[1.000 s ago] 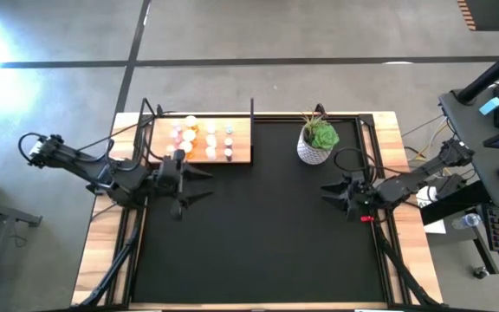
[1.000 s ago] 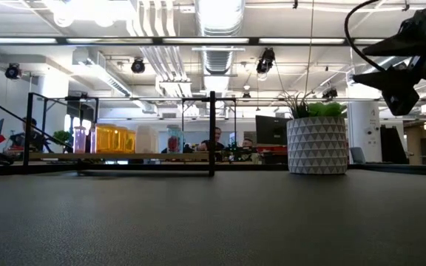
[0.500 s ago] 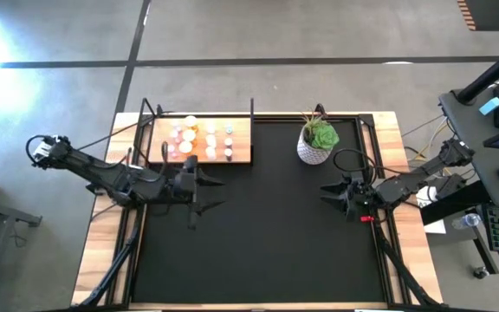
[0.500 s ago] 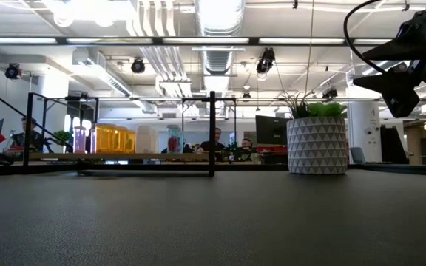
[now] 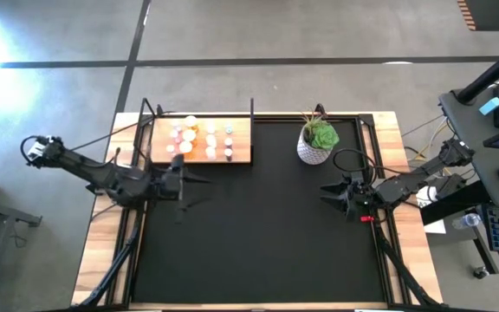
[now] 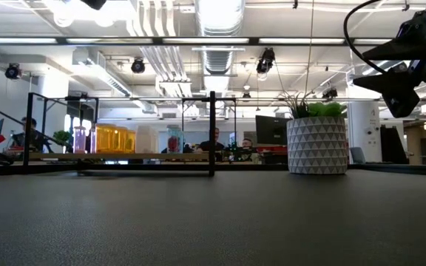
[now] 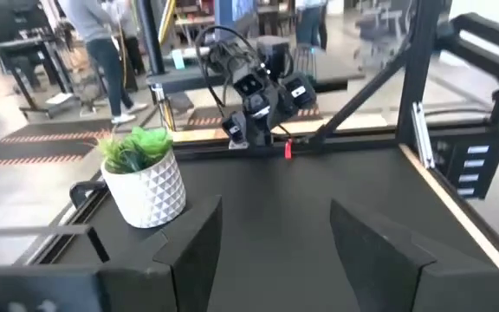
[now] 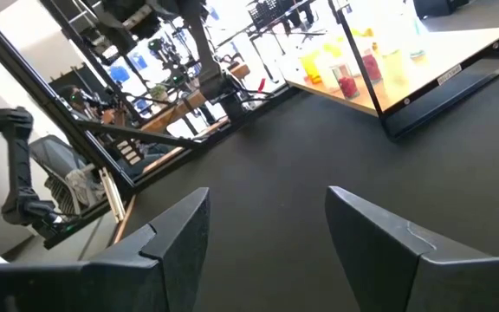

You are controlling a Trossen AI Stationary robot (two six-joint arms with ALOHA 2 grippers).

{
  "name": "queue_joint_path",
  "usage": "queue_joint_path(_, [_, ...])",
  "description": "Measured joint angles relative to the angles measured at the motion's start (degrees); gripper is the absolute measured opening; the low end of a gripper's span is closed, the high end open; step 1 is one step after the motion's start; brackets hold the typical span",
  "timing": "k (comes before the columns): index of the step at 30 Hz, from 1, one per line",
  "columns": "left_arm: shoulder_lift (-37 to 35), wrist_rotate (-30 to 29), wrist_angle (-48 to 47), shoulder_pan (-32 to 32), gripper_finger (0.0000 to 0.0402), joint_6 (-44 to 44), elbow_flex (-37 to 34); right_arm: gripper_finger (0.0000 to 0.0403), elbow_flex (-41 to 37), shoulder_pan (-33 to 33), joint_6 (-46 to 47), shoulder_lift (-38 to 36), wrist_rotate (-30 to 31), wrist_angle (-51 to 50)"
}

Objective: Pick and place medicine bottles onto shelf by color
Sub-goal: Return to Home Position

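The medicine bottles (image 5: pixel 202 139) stand in short rows on the wooden shelf (image 5: pixel 243 154) at the far left of the table (image 5: pixel 102 260), pinkish ones toward the shelf's left end, then orange, then white, and pale blue-green nearest the bare right end; no bottle shows on the black mat (image 5: pixel 258 243). The left pincer (image 5: pixel 196 190) hovers over the mat just in front of the shelf, its fingers spread wide with nothing between them, as its wrist view confirms. The right pincer (image 5: pixel 327 194) waits over the mat's right side near the potted plant (image 5: pixel 317 139), also wide open and empty. Sorting looks finished or nearly so, and what is left is bringing the left arm home. Doing that well probably means drawing the pincer straight back from the shelf's front edge and raising it before any sideways swing, so that no finger or forearm link clips the shelf's black posts or nudges the front row. A slow, level retreat should leave the light bottles undisturbed.
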Motion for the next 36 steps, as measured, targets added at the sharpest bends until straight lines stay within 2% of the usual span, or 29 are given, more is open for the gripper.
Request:
queue_joint_path(8, [-13.1,-0.8,14.9,0.0,0.0199,0.0,-17.4,0.0219,0.0,0.0,0.0,0.0,0.0,0.0])
queue_joint_path(16, [-16.9,-2.0,34.5,0.0,0.0199,0.0,-29.8,0.0219,0.0,0.0,0.0,0.0,0.0,0.0])
queue_joint_path(21, [-16.8,-2.0,42.4,0.0,0.0199,0.0,-34.3,0.0219,0.0,0.0,0.0,0.0,0.0,0.0])
queue_joint_path(27, [-16.8,-2.4,47.2,0.0,0.0199,-0.2,-38.8,0.0219,0.0,0.0,0.0,0.0,0.0,0.0])
queue_joint_path(36, [-17.7,-10.2,49.7,0.0,0.0199,-0.1,-40.3,0.0219,0.0,0.0,0.0,0.0,0.0,0.0])
